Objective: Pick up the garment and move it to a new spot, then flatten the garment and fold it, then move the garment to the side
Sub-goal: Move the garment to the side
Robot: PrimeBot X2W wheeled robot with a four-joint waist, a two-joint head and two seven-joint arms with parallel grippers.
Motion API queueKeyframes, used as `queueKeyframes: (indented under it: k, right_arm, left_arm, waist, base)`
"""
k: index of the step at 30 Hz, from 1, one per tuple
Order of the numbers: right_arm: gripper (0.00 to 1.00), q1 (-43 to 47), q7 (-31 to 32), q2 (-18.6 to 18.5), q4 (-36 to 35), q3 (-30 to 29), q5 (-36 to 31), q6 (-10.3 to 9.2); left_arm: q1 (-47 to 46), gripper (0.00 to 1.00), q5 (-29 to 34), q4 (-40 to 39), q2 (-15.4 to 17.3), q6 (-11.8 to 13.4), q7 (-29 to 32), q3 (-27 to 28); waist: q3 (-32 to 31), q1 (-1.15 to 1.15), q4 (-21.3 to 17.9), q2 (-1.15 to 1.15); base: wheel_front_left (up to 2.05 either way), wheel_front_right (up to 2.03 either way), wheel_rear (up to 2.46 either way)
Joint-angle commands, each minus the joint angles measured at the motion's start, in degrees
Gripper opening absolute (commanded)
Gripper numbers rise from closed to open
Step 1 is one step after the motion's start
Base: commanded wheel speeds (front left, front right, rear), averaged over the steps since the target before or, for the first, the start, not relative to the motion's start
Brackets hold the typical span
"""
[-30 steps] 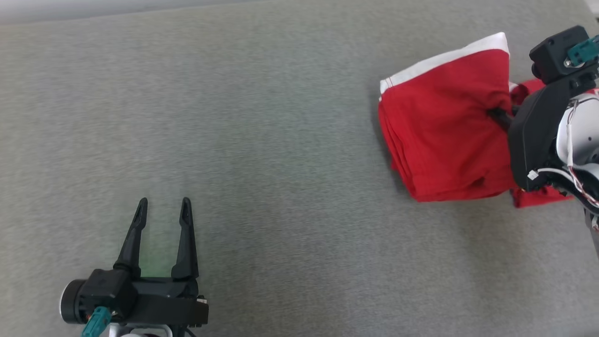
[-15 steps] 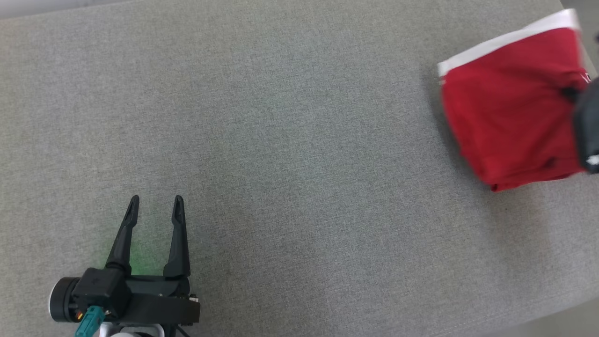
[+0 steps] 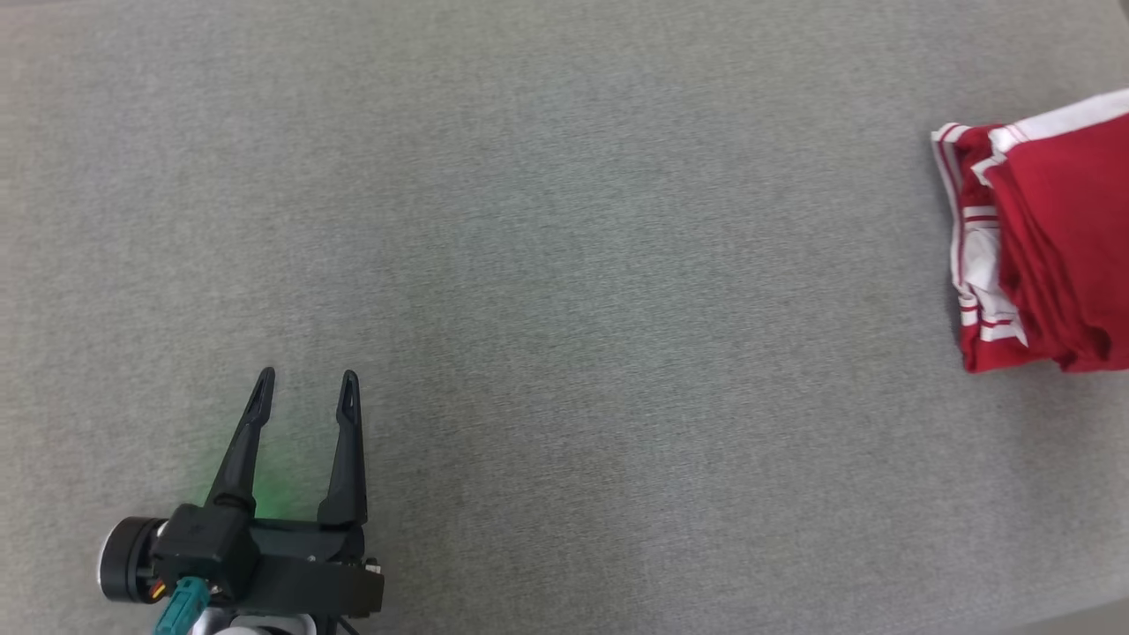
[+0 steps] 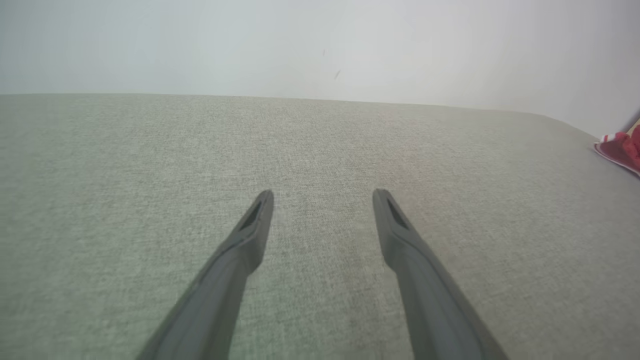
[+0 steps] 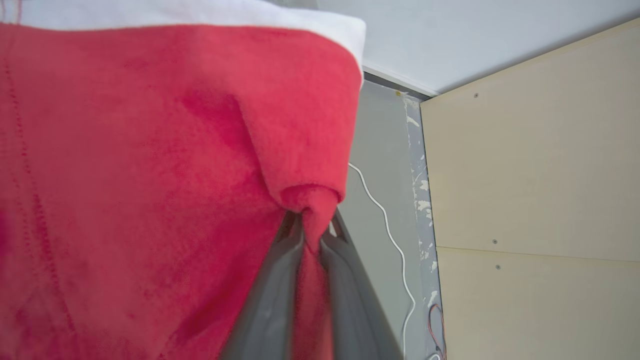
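The red garment (image 3: 1050, 238) has slid rightward across the grey surface (image 3: 564, 265). A second ago it sat well in from the right edge with the right arm visible beside it. Now it lies at the far right of the head view, partly cut off by the frame, and a white-striped fold shows along its left side. The left gripper (image 3: 309, 377) has hardly shifted in that view, but the table's edges have, so this is a move of the cloth and also of the camera.

The right gripper (image 5: 314, 235) is clamped on a pinched tuck of the red fabric, which bunches just above its fingertips. The rest of the garment (image 5: 150, 175) hangs broad to the left in the right wrist view. A white cable (image 5: 385, 215) and a beige panel (image 5: 530, 175) lie beyond it.

The left gripper (image 4: 323, 194) rests near the robot at the left, jaws wide apart and holding nothing. The garment (image 4: 622, 150) is a red sliver far to its right.

This looks like the last step, carrying the folded garment to the side. What is probably left is to set it down and let go.
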Motion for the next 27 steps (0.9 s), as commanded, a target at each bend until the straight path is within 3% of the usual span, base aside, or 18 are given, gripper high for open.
queueKeyframes:
  k: [1, 2, 3, 4, 5, 13, 16, 27]
  right_arm:
    - [0.04, 0.90, -1.61, -0.13, 1.18, -0.76, -1.87, 0.00]
    - [0.14, 0.92, -2.44, -0.22, 1.81, -1.52, -2.65, 0.00]
    - [0.36, 1.09, -3.18, 0.04, 2.35, -2.19, -3.52, 0.00]
    - [0.84, 1.34, -3.85, 0.31, 2.76, -2.75, -4.56, 0.00]
    - [1.00, 1.58, -4.34, 0.73, 3.10, -3.18, -5.22, 0.00]
    - [1.00, 3.71, -7.59, 4.60, 2.40, -7.02, -7.60, 0.00]
    - [1.00, 6.31, -11.48, 7.17, -0.08, -8.69, -6.25, 0.00]
    - [1.00, 21.93, -28.67, 21.78, -15.79, -14.54, -3.67, 0.00]
  left_arm:
    - [-0.11, 1.00, 0.50, -0.26, 0.08, -0.26, -0.16, 0.29]
    - [-0.12, 1.00, 0.60, -0.27, 0.09, -0.32, -0.16, 0.36]
    - [-0.12, 1.00, 0.70, -0.28, 0.09, -0.29, -0.16, 0.54]
    - [-0.12, 1.00, 0.79, -0.35, 0.08, -0.33, -0.16, 0.64]
    - [-0.12, 1.00, 0.89, -0.41, 0.08, -0.37, -0.16, 0.78]
    - [-0.05, 1.00, 0.14, -0.62, 0.08, -0.50, -0.16, 0.94]
    - [0.66, 1.00, -0.94, -0.65, 0.07, 0.06, -0.16, 0.83]
    - [4.73, 1.00, -5.00, -1.42, 0.04, 2.53, -0.16, 3.01]
  waist:
    - [0.51, 0.00, 1.11, 0.00]
    - [0.57, 0.00, 1.42, 0.00]
    - [0.59, 0.00, 1.63, 0.00]
    - [0.59, 0.00, 1.85, 0.00]
    - [0.56, 0.00, 2.01, 0.00]
    - [-1.07, 0.00, 2.88, 0.00]
    - [-2.89, 0.00, 3.38, 0.00]
    - [-12.03, 0.00, 4.71, 0.00]
  base:
    - [0.00, 0.00, 0.00]
    - [0.00, 0.00, 0.00]
    - [0.00, 0.00, 0.00]
    - [0.00, 0.00, 0.00]
    - [0.00, 0.00, 0.00]
    - [0.00, 0.00, 0.00]
    - [0.00, 0.00, 0.00]
    - [0.00, 0.00, 0.00]
